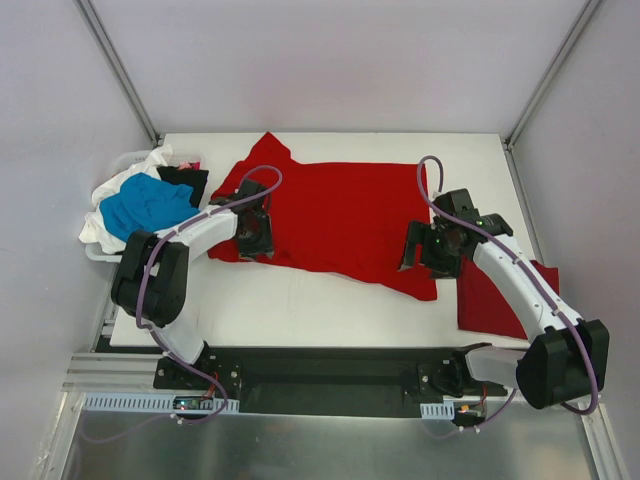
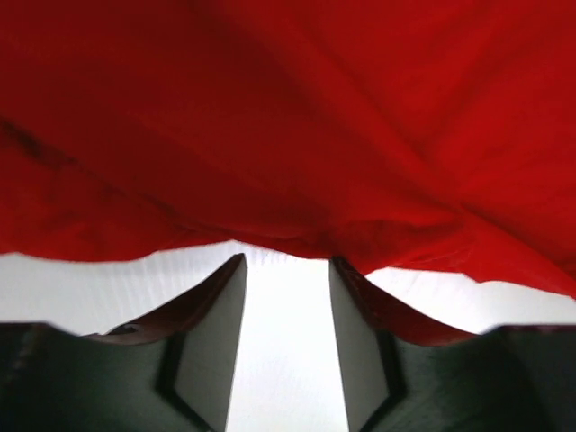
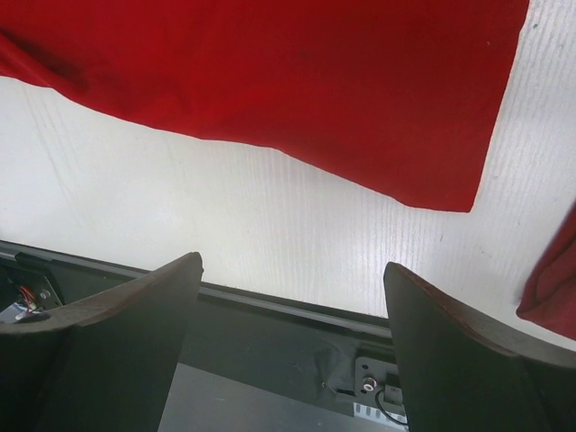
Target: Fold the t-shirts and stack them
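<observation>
The red t-shirt [image 1: 340, 215] lies spread on the bench [image 1: 300, 305]. The left jaws stand partly open at its left edge, with the cloth at their tips. The right jaws are wide open and empty, beside its right corner.

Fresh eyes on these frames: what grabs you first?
The big red t-shirt spread across the middle of the white table dominates, with the left gripper at its near-left edge and the right gripper, jaws wide open, just off its near-right corner. Next come a heap of blue, white and black shirts at the table's far-left edge and another red cloth by the right arm at the near-right edge.
</observation>
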Available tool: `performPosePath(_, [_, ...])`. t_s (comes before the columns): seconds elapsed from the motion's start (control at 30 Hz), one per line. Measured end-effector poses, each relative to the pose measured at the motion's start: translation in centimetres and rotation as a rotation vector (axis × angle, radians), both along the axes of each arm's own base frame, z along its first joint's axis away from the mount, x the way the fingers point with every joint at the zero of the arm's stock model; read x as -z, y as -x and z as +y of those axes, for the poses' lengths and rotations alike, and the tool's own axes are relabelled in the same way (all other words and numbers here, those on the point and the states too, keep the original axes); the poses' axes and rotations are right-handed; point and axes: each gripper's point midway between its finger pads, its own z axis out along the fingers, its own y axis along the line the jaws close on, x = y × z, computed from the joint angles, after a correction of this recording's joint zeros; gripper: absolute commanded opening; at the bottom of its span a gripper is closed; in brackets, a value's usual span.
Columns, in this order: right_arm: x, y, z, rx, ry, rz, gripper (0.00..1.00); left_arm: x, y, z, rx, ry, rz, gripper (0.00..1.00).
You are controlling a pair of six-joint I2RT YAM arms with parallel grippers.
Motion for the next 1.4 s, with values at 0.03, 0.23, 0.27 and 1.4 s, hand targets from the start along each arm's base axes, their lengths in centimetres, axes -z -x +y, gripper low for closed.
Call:
performPosePath(0.03, [0.0,0.0,0.0,0.001,0.002,0.001,0.86,0.0,-0.4,-0.3,0.010,0.007,-0.005,0.48])
performPosePath(0.23, [-0.1,0.2,-0.3,0.002,0.010,-0.001,0.86,-1.5,-2.7,-1.5,0.036,0.044,-0.058,0.51])
performPosePath(0.27, [-0.1,0.3,-0.3,0.001,0.013,-0.002,0.86,-1.8,-3.1,-1.7,0.036,0.049,-0.071,0.52])
performPosePath(1.4, [-1.1,0.7,-0.8,0.005,0.018,-0.041,0.86,-3.1,-9.8,-1.8,0.004,-0.051,-0.089,0.51])
